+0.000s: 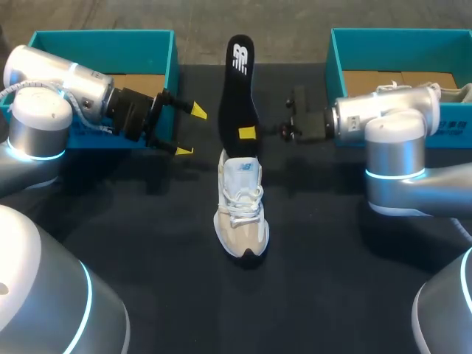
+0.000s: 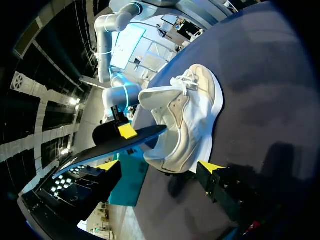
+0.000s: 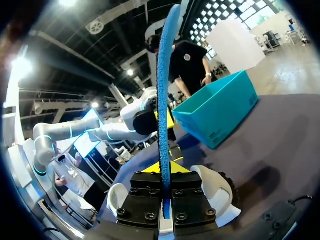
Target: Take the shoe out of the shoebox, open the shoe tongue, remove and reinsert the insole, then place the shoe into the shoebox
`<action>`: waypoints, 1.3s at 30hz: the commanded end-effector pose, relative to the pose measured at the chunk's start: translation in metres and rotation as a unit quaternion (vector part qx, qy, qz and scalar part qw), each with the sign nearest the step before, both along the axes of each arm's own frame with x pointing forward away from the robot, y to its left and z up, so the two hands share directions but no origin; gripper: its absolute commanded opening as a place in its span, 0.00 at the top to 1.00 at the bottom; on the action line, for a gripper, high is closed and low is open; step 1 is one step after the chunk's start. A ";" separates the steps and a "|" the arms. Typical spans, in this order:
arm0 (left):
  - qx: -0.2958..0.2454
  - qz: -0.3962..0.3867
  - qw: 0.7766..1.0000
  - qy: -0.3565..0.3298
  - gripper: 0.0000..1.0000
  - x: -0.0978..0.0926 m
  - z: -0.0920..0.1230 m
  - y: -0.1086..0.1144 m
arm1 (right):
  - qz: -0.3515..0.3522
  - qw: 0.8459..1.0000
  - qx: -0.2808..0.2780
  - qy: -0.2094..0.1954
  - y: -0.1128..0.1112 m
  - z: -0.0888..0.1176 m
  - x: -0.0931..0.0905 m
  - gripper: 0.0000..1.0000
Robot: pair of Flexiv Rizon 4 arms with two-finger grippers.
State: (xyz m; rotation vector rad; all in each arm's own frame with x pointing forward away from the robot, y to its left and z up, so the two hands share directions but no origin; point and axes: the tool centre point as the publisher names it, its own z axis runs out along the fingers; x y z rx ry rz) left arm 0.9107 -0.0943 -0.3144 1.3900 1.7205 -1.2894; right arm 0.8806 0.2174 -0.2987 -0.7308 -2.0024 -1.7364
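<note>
My right gripper (image 1: 248, 133), frame centre, pinches the insole (image 1: 238, 81), its long axis running up-frame in line with the shoe (image 1: 241, 210) just below; my left gripper (image 1: 190, 131), upper left, stands wide open.

Bare table (image 1: 324, 243) lies on either side of the shoe (image 1: 241, 210) and in front of it. Behind the shoe, the insole (image 1: 239, 88), pinched by the right gripper (image 1: 249, 133), bars the middle. The left gripper (image 1: 190, 131), fingers apart, hangs near it with a gap between. The left box (image 1: 103, 35) and right box (image 1: 398, 32) wall the back corners.
</note>
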 end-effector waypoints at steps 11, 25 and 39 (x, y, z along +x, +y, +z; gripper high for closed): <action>-0.001 -0.001 1.000 -0.001 0.00 0.001 -0.001 0.000 | 0.001 1.000 0.013 0.012 0.012 -0.012 0.001 1.00; -0.001 -0.001 1.000 -0.001 0.00 0.001 -0.001 0.000 | -0.001 0.999 0.032 0.013 0.008 -0.024 -0.003 1.00; -0.001 -0.001 1.000 -0.001 0.00 0.001 -0.001 0.000 | -0.002 0.999 0.032 0.030 0.009 -0.036 -0.012 1.00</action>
